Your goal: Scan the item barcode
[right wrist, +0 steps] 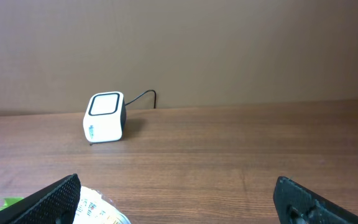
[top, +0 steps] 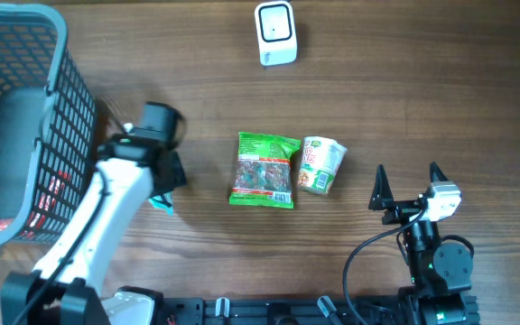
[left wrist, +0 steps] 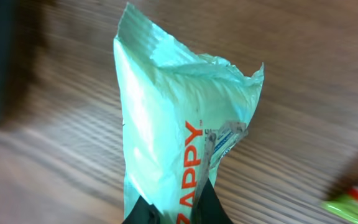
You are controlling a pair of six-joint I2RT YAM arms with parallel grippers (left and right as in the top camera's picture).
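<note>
A pale mint packet (left wrist: 166,130) with orange lettering fills the left wrist view, its crimped top pointing away from the camera. My left gripper (left wrist: 176,210) is shut on its lower end, one dark finger on each side. From overhead only a teal corner of the packet (top: 161,204) shows under the left gripper (top: 163,181), just right of the basket. No barcode shows on the packet. The white scanner (top: 275,33) stands at the back centre and also appears in the right wrist view as the scanner (right wrist: 104,117). My right gripper (top: 409,187) is open with nothing in it at the front right.
A grey mesh basket (top: 57,99) with packets inside takes up the left side. A green snack bag (top: 264,170) and a lying noodle cup (top: 320,165) rest mid-table. The cup (right wrist: 101,208) peeks in beside my right gripper's left finger (right wrist: 55,199).
</note>
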